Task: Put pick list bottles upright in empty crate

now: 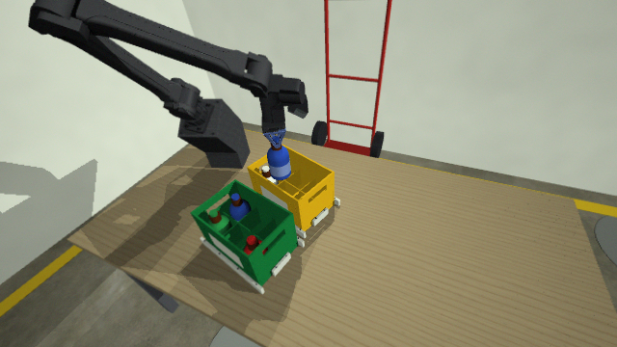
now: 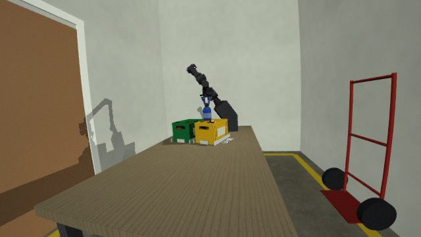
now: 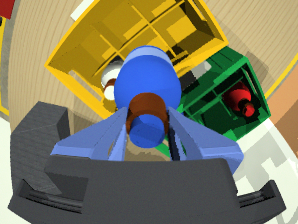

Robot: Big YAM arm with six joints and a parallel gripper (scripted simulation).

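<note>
My gripper is shut on the brown neck of a blue bottle. The bottle hangs upright over the yellow crate, its base around rim height. A white bottle stands in a compartment of the yellow crate. The green crate holds a blue bottle, a green bottle and a red bottle. A pale paper strip lies beside the yellow crate, too small to read.
The two crates stand close together on the wooden table, the green one beside the yellow one. The arm's dark base stands behind them. A red hand truck stands off the table's edge.
</note>
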